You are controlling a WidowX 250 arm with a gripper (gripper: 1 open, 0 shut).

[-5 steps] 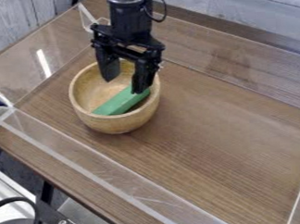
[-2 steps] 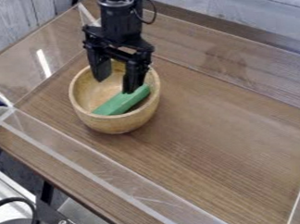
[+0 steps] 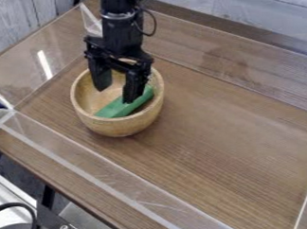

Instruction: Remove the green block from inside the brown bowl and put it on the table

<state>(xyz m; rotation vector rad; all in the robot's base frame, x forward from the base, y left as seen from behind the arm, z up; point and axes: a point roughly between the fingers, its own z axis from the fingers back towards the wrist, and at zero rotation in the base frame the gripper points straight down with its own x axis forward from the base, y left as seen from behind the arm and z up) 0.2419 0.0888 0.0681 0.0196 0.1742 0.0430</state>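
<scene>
Lowered farther into the brown bowl (image 3: 116, 125): spread pincer (image 3: 122, 84), green block (image 3: 123, 106) beneath.

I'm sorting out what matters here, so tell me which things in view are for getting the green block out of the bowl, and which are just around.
For the job:
- green block
- brown bowl
- table
- gripper

Just around:
- black cable
- clear acrylic edging
</scene>
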